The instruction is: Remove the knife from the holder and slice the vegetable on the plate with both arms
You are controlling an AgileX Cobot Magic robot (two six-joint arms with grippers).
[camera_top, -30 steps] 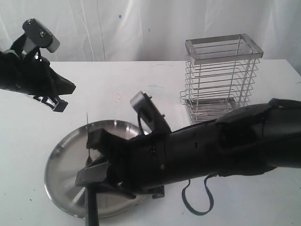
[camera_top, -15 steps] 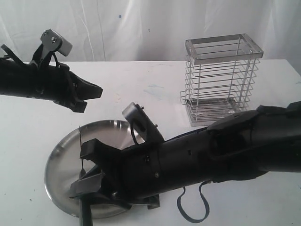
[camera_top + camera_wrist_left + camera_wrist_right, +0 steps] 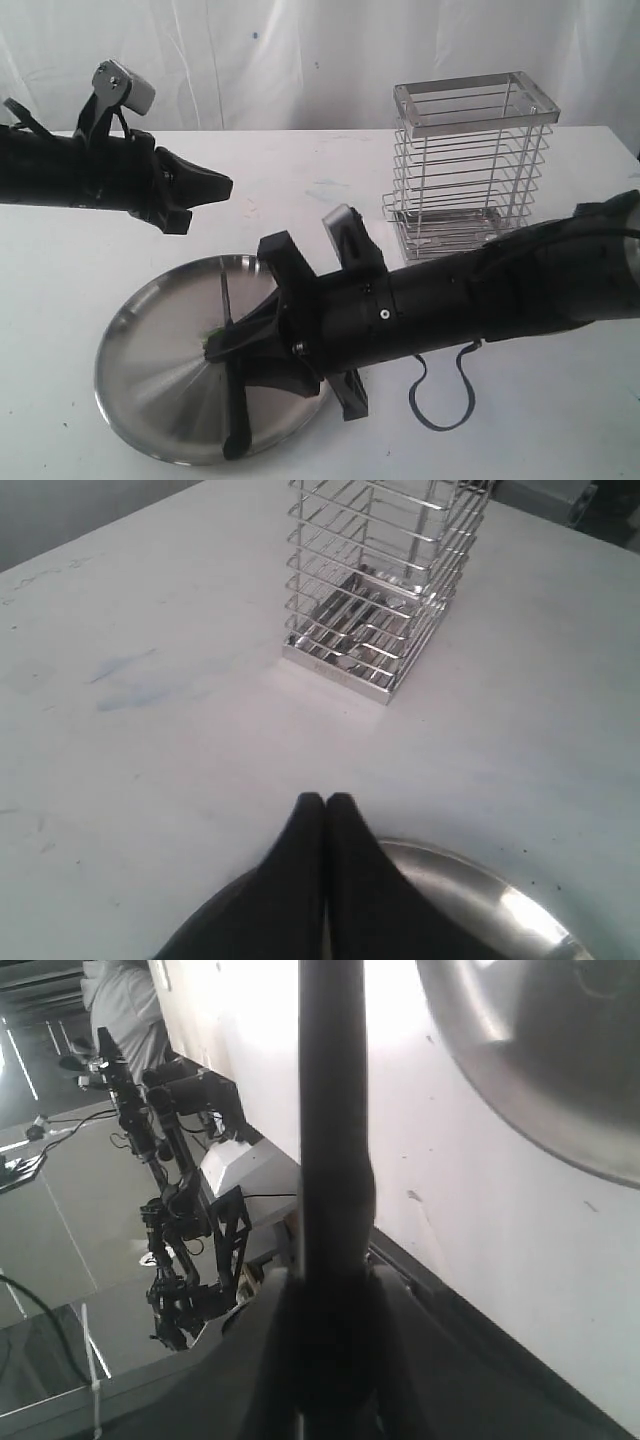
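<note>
Black knife [image 3: 238, 412] gripped by right fingers [image 3: 250, 325], beside vegetable [image 3: 213, 338] on plate [image 3: 140, 370].

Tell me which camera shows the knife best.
The exterior view: the knife shows blade and handle over the plate, in the right claw. The right wrist view shows only its handle close up; the left wrist view shows none of it.

A: Where is the plate [image 3: 150, 390]?
B: On the table [image 3: 300, 190], front left. The holder [image 3: 470, 170] stands behind it to the right, well apart.
A: And the knife [image 3: 237, 415]?
B: Over the plate in the right gripper [image 3: 232, 350], blade pointing back, handle toward the front rim. The vegetable [image 3: 212, 342] lies on the plate by the blade. The left gripper [image 3: 222, 185] hangs behind the plate.
</note>
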